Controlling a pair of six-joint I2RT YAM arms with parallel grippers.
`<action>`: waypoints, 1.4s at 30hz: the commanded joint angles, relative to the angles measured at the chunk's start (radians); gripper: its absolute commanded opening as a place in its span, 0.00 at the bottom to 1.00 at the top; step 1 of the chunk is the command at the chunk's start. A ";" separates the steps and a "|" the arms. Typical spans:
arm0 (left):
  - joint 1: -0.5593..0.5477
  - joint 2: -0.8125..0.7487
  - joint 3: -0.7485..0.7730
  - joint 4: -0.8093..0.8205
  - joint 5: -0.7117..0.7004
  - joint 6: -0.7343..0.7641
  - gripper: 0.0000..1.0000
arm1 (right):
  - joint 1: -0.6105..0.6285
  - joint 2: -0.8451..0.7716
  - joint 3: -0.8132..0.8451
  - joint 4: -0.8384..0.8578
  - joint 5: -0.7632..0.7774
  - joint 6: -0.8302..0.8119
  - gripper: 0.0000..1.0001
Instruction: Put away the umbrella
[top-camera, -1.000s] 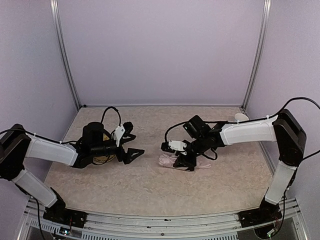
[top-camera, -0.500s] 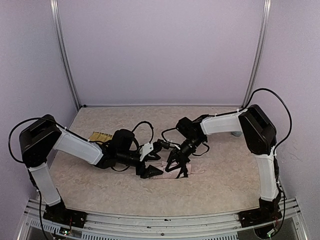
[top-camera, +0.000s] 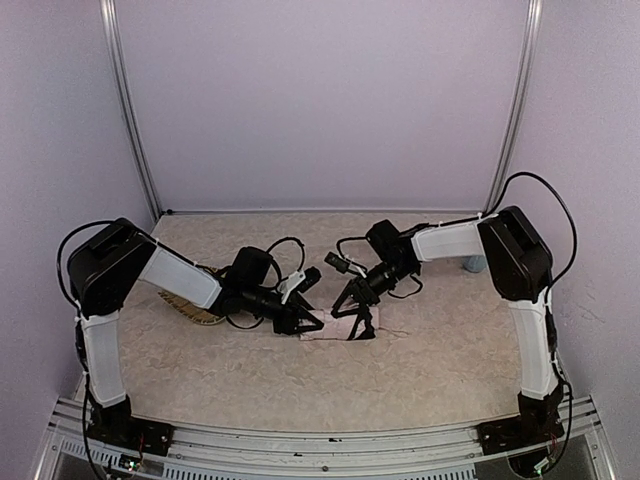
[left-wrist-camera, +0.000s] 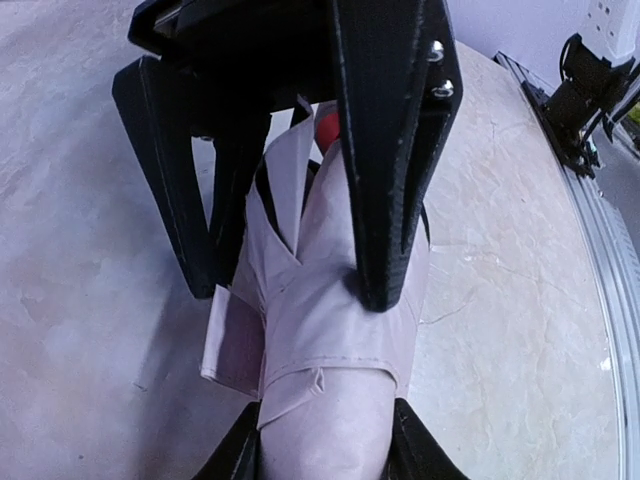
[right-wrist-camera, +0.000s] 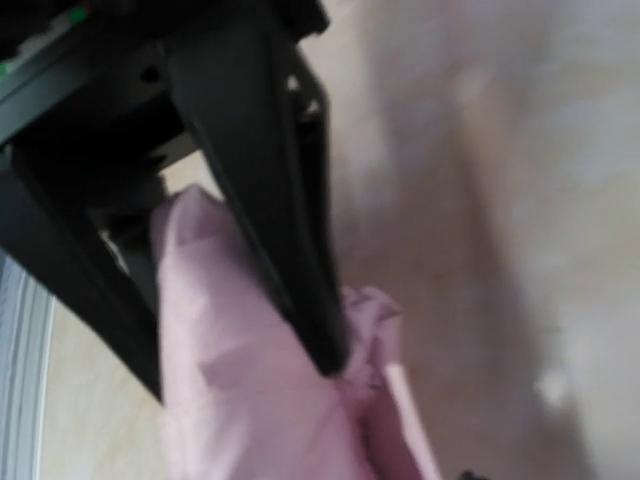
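The pale pink umbrella (top-camera: 335, 328) lies folded on the table between the two arms. My left gripper (top-camera: 305, 318) is at its left end. In the left wrist view both black fingers (left-wrist-camera: 410, 452) press against the sides of the rolled fabric (left-wrist-camera: 330, 340), so the left gripper (left-wrist-camera: 325, 452) is shut on the umbrella. My right gripper (top-camera: 355, 318) comes down over the middle from the other side. Its jaws (left-wrist-camera: 292, 295) are spread and straddle the bundle. The blurred right wrist view shows the umbrella (right-wrist-camera: 250, 430) between the right gripper's (right-wrist-camera: 240, 375) open fingers. A thin pink strap (right-wrist-camera: 405, 400) sticks out beside it.
A yellow woven tray (top-camera: 190, 308) lies at the left, partly behind the left arm. A small pale object (top-camera: 474, 265) stands at the back right by the wall. The metal rail (left-wrist-camera: 612, 300) runs along the table's near edge.
The left gripper swung in from the tray side and closed on the umbrella's left end. The right jaws, closed on the umbrella before, have spread apart.
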 joint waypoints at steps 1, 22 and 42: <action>0.039 0.062 0.055 -0.062 0.102 -0.088 0.35 | -0.054 0.014 -0.018 0.134 0.110 0.118 0.61; 0.127 -0.158 -0.007 -0.044 0.047 -0.041 0.99 | -0.223 -0.477 -0.400 0.619 0.403 0.425 1.00; 0.377 -0.759 -0.366 0.107 -0.976 -0.240 0.99 | -0.347 -1.147 -1.060 0.926 1.010 0.478 1.00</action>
